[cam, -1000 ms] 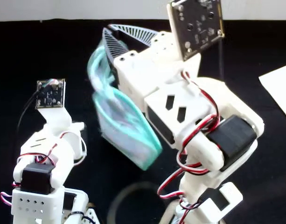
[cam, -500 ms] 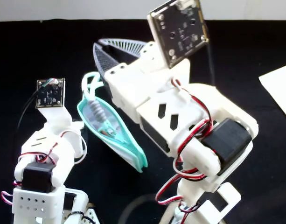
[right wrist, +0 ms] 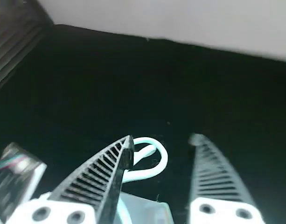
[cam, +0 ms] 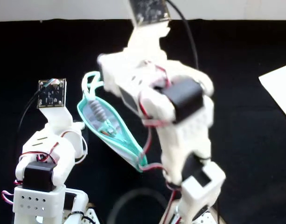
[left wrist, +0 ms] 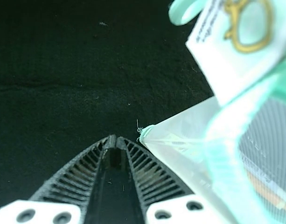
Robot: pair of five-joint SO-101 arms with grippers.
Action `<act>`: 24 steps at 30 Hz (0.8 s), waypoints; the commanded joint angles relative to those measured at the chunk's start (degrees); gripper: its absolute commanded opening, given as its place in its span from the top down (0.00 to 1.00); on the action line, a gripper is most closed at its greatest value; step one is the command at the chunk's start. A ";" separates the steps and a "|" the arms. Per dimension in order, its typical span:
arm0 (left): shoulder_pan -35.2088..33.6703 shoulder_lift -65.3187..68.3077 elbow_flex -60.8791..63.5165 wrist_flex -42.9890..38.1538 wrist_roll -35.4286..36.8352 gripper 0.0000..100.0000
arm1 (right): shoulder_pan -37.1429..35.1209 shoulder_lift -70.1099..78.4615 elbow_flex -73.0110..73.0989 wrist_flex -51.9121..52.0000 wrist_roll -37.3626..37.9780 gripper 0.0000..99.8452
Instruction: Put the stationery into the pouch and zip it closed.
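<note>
Spreading across the whole scene is the black table [cam: 254, 46], and over its middle towers the right arm [cam: 180, 102], bent forward above the work. Lower down and off to the side sits the left arm [cam: 49, 154]. Between the two lies the pouch [cam: 112, 135], a long translucent bag bound in a teal edge, slanting from the right arm's wrist down toward its base. At the table's edge a white sheet of paper [cam: 279, 86] pokes in, well apart from the action.

Now the right gripper [right wrist: 161, 140]: its fingers are spread wide, and the pouch's teal cord loop [right wrist: 149, 161] sits in the gap between them. Whether the loop touches either finger is hard to tell. The left gripper [left wrist: 115, 140] has its fingers pressed together tip to tip, with nothing visibly between them and a corner of the pouch just beside the tips. A card tag [left wrist: 236, 37] hangs near that same end. Inside the bag, some stationery [cam: 98, 112] shows through the skin. Whether the zip is drawn, the views do not tell.

This looks like a light, floppy thing: thin film that will sag, fold and likely slide on smooth fingers. The teal border, a corner or the loop seem the firm places to pinch. Grabbing the flat middle would probably just crumple it over the contents.
</note>
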 commanded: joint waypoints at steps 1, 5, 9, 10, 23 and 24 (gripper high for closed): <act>-0.13 -0.57 -0.31 -0.70 -0.18 0.99 | 1.19 1.98 -1.63 0.57 -10.73 0.70; -0.13 -0.57 1.19 -0.70 -0.18 0.99 | 0.84 1.89 -1.71 0.57 -21.98 0.70; -0.13 -0.66 2.15 -1.05 -0.18 0.99 | 0.66 1.89 -1.19 0.75 -28.75 0.70; -0.13 -0.66 2.15 -1.05 -0.18 0.99 | -0.04 1.89 -1.19 0.75 -29.27 0.70; -0.13 -0.66 1.98 -1.05 -0.26 0.99 | -7.78 2.33 -0.92 0.92 -29.63 0.70; -0.13 -0.66 1.98 -1.05 -0.26 0.99 | -7.78 2.33 -0.57 0.92 -29.63 0.70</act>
